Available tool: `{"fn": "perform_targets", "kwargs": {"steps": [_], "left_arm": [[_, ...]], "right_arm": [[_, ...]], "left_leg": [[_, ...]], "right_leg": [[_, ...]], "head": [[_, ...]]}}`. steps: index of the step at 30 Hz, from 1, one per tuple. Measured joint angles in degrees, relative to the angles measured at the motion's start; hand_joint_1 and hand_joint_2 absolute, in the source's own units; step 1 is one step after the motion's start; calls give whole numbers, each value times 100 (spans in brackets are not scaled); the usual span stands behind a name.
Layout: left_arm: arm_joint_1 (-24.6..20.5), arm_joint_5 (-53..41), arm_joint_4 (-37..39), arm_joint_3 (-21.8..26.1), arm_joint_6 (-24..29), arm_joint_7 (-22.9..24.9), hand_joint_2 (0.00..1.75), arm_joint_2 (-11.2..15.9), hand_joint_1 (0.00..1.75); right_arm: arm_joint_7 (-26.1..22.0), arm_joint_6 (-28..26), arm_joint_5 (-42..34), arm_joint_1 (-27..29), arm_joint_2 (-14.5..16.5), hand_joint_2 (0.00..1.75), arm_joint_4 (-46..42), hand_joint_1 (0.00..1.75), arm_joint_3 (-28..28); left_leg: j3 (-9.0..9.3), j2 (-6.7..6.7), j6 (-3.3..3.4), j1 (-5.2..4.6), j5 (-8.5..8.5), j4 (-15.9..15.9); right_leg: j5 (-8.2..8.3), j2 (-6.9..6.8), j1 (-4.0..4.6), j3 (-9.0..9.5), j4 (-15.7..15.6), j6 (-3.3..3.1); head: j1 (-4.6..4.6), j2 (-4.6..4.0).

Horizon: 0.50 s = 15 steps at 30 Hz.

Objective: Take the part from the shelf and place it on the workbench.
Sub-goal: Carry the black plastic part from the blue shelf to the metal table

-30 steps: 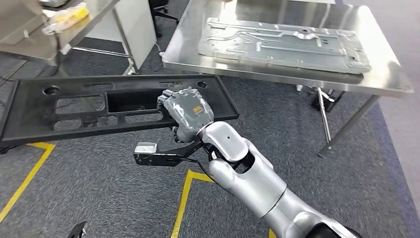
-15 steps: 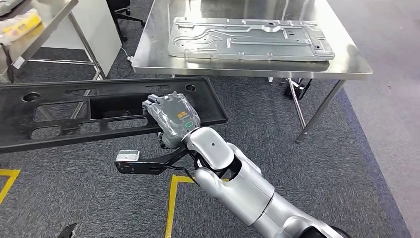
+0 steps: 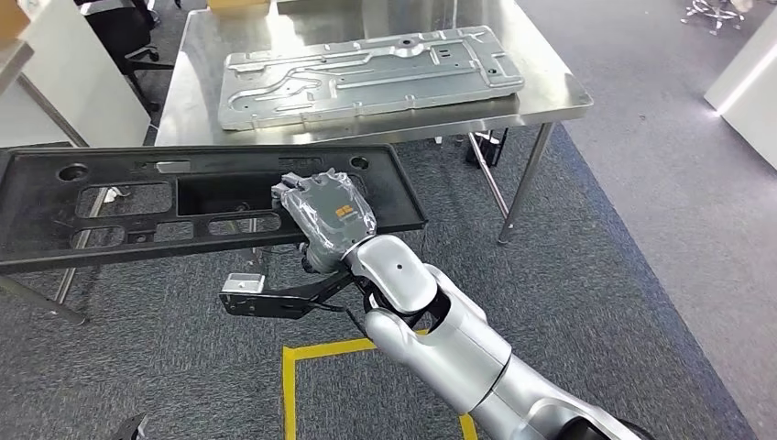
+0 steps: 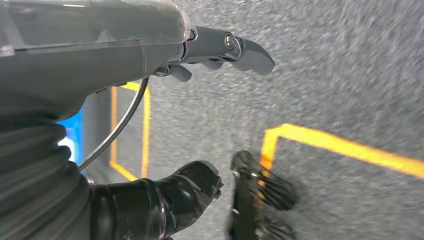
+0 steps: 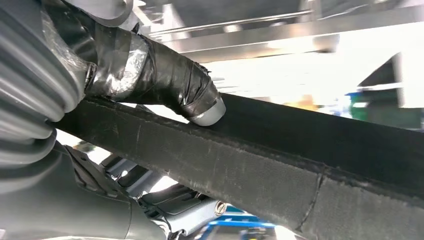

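Gripping the long black part near its right end, the right hand carries it flat above the grey carpet in the head view. The part stretches away to the robot's left, well past the hand, and has round holes and rectangular cut-outs along it. It hangs in the air short of the steel bench, its far long edge just overlapping the bench's near edge in the picture. On the bench lies a large stamped metal plate. A yellow floor marking shows on the carpet below the arm.

In the left wrist view, the left hand hangs over the carpet with nothing in it, its thick thumb and a dark finger well apart. Yellow lines cross the floor beneath it.

In the right wrist view, a dark taped finger of the right hand presses up on the underside of the part, while the hand's grey body lies over the part's edge, so the part is clamped between them. The edge of the bench shows beyond.
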Motion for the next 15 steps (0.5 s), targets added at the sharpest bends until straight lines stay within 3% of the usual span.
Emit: {"fn": "perform_targets", "kwargs": {"steps": [1, 3, 5, 10, 15], "left_arm": [[5, -14, 2, 0, -13, -4, 175, -2, 0], [4, -59, 5, 0, -38, -42, 175, -11, 0], [-4, -95, 7, -1, -23, -113, 175, -45, 0], [7, -179, 10, -1, 14, -236, 175, -205, 0], [8, -204, 10, 0, -81, -323, 175, -277, 0]], "right_arm": [[71, -43, 73, 9, -3, 175, 1, 175, 2], [216, -142, 192, -9, -27, 175, -1, 175, -8], [280, -183, 205, -56, -106, 175, -15, 175, -57], [201, -88, 312, -89, -356, 175, -55, 175, -300], [148, -34, 414, -126, -428, 175, -94, 175, -392]], "left_leg": [[-37, -2, 9, -2, 185, -102], [139, -27, 44, -3, 709, -771], [336, -81, 84, -19, 962, -1326], [382, -126, 90, -49, 960, -1496], [389, -131, 124, -53, 941, -1496]], "right_leg": [[-26, 57, 5, 14, 22, 1], [-107, 152, 6, 43, 93, 32], [-186, 198, 22, 22, 185, 90], [-209, 189, 36, 10, 184, 32], [-207, 186, 37, 42, 136, 37]], "head": [[1, 0], [2, 0], [2, 0], [13, 0], [13, 0]]}}
